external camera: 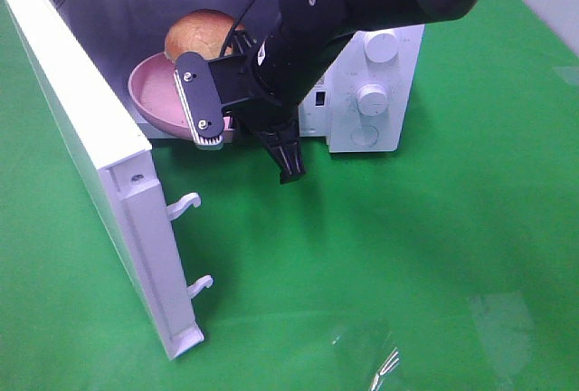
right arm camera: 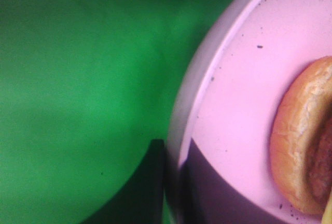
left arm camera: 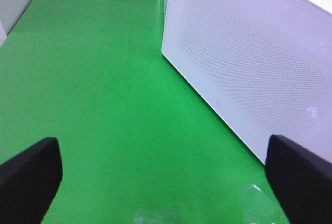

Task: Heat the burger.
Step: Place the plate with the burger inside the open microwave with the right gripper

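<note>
Green tabletop [external camera: 407,255]; white microwave [external camera: 398,74] stands on it.

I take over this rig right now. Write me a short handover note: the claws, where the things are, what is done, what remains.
Left claw: open, empty, over the green cloth beside the microwave door.
Right claw: shut on the front rim of the pink plate.
Burger: on that plate, at the mouth of the open microwave.
Done: door open, plate with burger brought to the cavity. I cannot tell whether the plate rests on the cavity floor.
Left: probably set the plate down inside if it does not rest there yet, release it, pull the arm out, shut the door, set the knobs.
</note>
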{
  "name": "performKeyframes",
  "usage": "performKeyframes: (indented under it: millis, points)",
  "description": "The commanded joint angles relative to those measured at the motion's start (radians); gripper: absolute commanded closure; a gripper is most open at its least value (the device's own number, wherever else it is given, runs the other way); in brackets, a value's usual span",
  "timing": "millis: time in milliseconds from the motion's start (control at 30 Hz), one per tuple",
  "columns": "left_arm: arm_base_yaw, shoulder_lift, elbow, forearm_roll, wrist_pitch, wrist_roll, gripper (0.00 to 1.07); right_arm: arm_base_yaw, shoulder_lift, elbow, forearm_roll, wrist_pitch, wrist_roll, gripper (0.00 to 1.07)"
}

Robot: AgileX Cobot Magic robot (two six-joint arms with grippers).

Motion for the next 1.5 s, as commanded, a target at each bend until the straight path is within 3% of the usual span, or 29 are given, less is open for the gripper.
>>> performKeyframes:
  millis: [33, 833, 1500]
  points:
    - [0.0, -0.015, 0.003, 0.002, -0.007, 0.0, 0.08, 0.001, 0.014, -0.044, -0.021, -0.037, 0.026, 1.07]
    - [0.0, -0.015, 0.003, 0.002, -0.007, 0.0, 0.08, 0.001, 0.189, -0.259, -0.159, -0.09, 0.245, 1.07]
    - [0.0, -0.015, 0.003, 0.002, -0.007, 0.0, 0.08, 0.001, 0.297, -0.414, -0.176, -0.08, 0.247, 1.07]
